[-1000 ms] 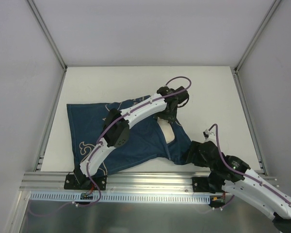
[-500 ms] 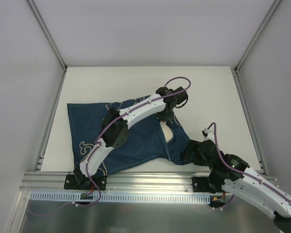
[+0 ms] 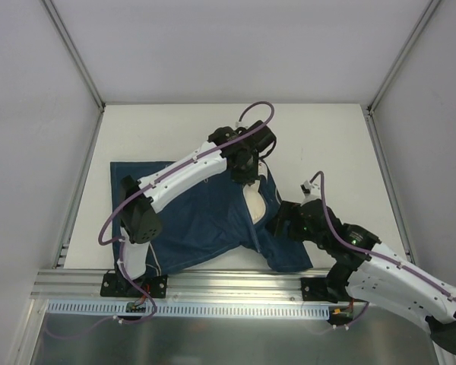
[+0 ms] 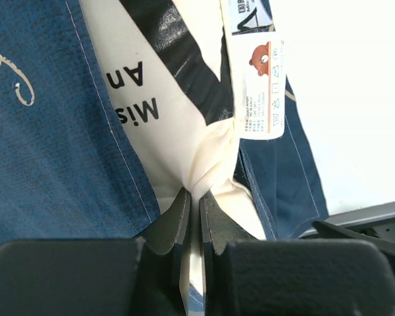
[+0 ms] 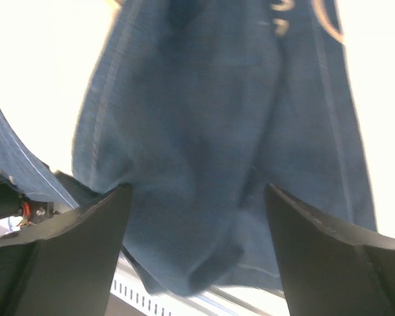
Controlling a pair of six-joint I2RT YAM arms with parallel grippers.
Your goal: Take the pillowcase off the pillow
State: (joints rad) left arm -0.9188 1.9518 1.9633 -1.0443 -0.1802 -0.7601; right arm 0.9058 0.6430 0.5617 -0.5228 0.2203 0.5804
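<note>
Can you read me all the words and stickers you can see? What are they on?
"Mis": black letters on the pillow, upside down in the left wrist view; the rest is hidden by the pillowcase.
"An": the next line on the pillow, also cut off.
Care tag: a little bear picture; the print is too small to read.
Second tag: cut off, unreadable.

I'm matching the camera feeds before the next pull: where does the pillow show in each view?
Top external: the pillow is a cream patch at the pillowcase opening, mid-table.
Left wrist: centre of frame, cream with black lettering, pinched by the left gripper.
Right wrist: a cream patch at upper left.
Shared landmark: the navy pillowcase, present in all three views.
</note>
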